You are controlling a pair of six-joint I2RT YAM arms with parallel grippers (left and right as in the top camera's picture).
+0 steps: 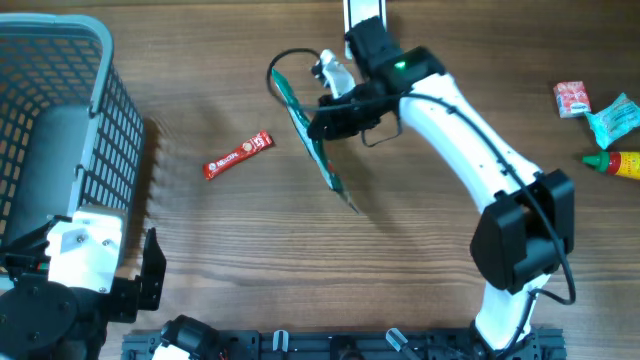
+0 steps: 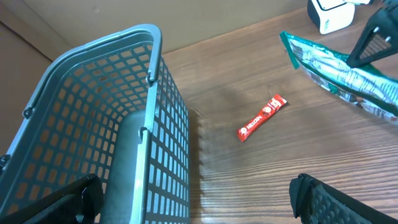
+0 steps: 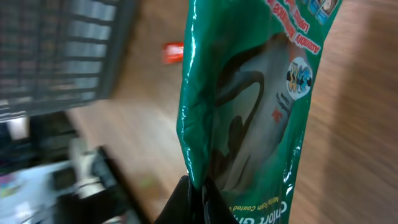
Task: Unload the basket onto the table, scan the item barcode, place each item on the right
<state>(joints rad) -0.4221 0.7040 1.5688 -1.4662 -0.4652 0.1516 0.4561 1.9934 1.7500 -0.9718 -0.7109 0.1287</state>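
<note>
A flat green packet hangs edge-on above the table's middle, with my right gripper shut on its edge. In the right wrist view the two black fingers pinch the glossy green packet at its lower edge, where the right gripper meets it. A white barcode scanner lies just behind the packet, and it shows at the top of the left wrist view as well. My left gripper stands open and empty low at the left, beside the basket.
A grey wire basket fills the far left. A red sachet lies between the basket and the packet. At the right edge lie a pink packet, a teal packet and a red-and-yellow bottle.
</note>
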